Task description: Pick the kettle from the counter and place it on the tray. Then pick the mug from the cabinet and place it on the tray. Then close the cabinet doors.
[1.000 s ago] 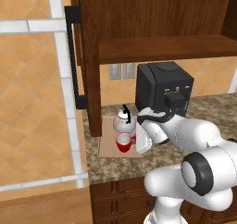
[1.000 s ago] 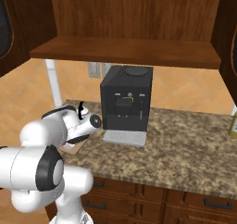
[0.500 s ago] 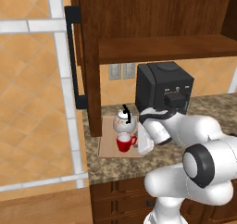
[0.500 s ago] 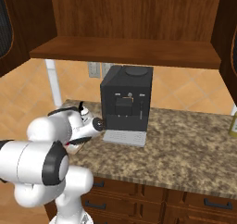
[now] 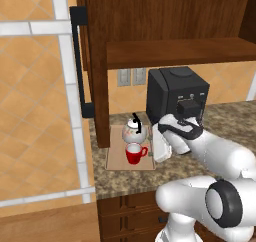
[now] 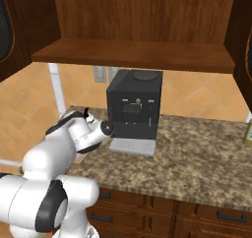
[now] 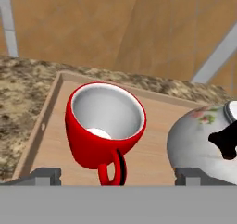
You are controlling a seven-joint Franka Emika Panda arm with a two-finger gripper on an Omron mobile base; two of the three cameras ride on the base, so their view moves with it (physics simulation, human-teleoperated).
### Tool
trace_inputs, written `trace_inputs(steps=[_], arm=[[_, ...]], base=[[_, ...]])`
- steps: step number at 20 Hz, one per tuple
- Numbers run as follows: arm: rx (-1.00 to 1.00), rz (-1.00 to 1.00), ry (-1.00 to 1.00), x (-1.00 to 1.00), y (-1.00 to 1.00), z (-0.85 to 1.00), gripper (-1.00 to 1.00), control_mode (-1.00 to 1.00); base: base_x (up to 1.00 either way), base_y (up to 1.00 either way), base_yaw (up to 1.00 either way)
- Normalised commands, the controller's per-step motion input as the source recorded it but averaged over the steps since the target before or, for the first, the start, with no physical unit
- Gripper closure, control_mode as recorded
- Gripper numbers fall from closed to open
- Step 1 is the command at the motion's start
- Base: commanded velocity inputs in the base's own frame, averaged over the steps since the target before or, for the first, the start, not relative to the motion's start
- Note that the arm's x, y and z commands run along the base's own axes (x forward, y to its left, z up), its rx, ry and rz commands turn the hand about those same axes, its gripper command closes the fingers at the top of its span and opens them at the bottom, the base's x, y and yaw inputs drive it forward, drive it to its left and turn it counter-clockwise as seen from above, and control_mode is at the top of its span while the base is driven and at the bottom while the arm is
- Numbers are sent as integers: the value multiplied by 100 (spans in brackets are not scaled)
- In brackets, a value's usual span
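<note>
On the tray (image 5: pixel 118 161) stood 1 red mug (image 5: pixel 134 153) and 1 white kettle (image 5: pixel 134 132), side by side and upright, the kettle toward the wall. The tray lay on the counter (image 5: pixel 227 117) beside 1 black coffee machine (image 5: pixel 173 94). No writing could be read anywhere. The mug's pale inside looked empty. The hand (image 7: pixel 118 176) hung just to the right of the mug, its 2 fingertips (image 7: pixel 42 174) spread wide to either side of the mug's handle, gripping nothing. 2 cabinet doors (image 5: pixel 37 101) stood swung open.
</note>
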Motion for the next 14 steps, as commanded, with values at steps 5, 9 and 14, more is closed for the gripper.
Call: trace_inputs(steps=[5,9,14], arm=[[0,-6,1,-39,0,75,-100,-100],[0,-3,0,-60,0,70,-100,-100],[-1,0,-6,-63,2,70,-100,-100]], base=[[0,0,0],[0,0,0],[0,0,0]])
